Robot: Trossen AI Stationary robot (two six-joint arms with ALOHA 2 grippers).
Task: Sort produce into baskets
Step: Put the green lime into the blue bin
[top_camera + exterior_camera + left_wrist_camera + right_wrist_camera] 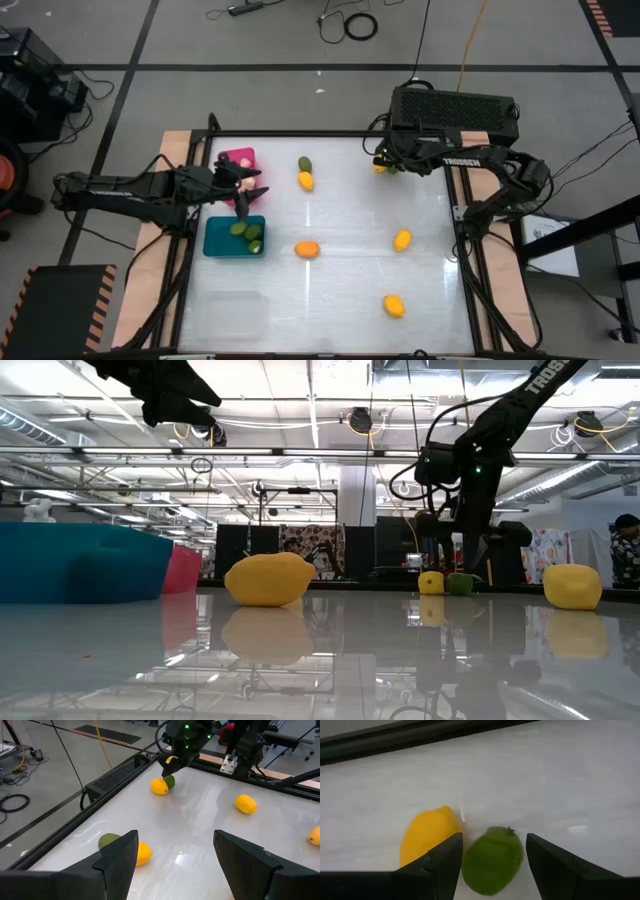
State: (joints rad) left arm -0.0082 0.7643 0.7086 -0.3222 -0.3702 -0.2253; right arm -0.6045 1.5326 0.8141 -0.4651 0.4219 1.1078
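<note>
My right gripper (pixel 494 840) is open at the table's far edge (pixel 383 160), pointing down. Its fingers stand on either side of a dark green oval (pixel 492 861) lying on the table, and a yellow fruit (pixel 426 839) lies right beside it. My left gripper (pixel 175 837) is open and empty, held above the table between the pink basket (pixel 238 159) and the teal basket (pixel 216 240). The teal basket holds green ovals (pixel 247 232). A green oval (pixel 304 164) and several yellow-orange fruits (pixel 307 249) lie loose on the table. I can faintly make out the clear basket at the near left, and pale bulbs in the pink basket.
Loose yellow fruits lie at the centre right (pixel 402 239) and near right (pixel 395 305), and one lies beside the green oval at the far middle (pixel 306 181). A black box (pixel 455 108) stands just beyond the far edge, behind my right arm. Dark rails run along the table's edges.
</note>
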